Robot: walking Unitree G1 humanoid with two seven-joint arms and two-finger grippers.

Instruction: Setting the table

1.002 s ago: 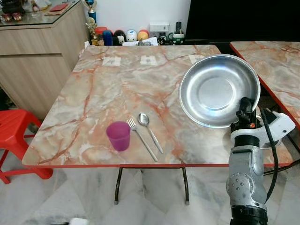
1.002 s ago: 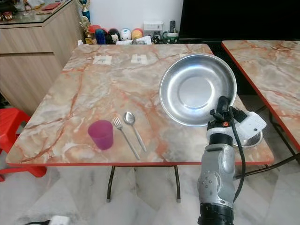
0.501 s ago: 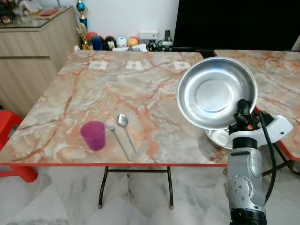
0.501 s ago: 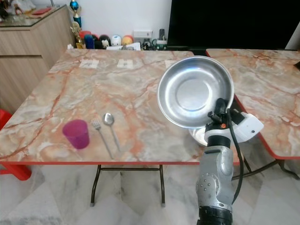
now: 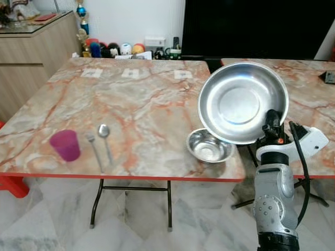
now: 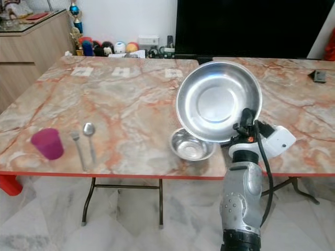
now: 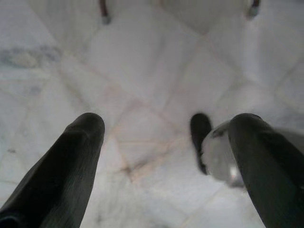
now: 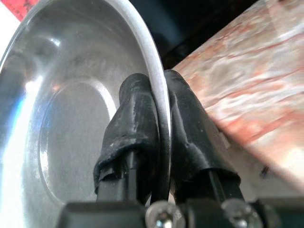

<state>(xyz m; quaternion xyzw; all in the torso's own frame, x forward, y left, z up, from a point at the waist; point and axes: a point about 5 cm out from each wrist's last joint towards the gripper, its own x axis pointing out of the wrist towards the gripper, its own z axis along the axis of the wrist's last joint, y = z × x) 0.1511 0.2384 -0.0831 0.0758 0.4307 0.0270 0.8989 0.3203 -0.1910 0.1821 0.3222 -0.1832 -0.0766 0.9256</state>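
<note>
My right gripper (image 5: 272, 121) is shut on the rim of a steel plate (image 5: 242, 101), holding it upright and tilted above the marble table's (image 5: 141, 104) right front corner. In the right wrist view the two black fingers (image 8: 137, 123) pinch the plate's rim (image 8: 159, 104). A small steel bowl (image 5: 210, 146) sits on the table just below the plate. At the front left stand a purple cup (image 5: 65, 145), a fork (image 5: 95, 150) and a spoon (image 5: 105, 139). My left gripper (image 7: 164, 142) hangs open over the pale floor.
A second marble table (image 5: 309, 83) stands to the right with a narrow gap between the two. A wooden cabinet (image 5: 31, 47) is at the far left. Small ornaments (image 5: 112, 49) line the wall behind the table. A red stool (image 5: 6, 183) edge shows at the left.
The camera has shifted right, so the cup, fork and spoon slid left in view. The small steel bowl has come fully into sight under the plate. The plate stays held.
</note>
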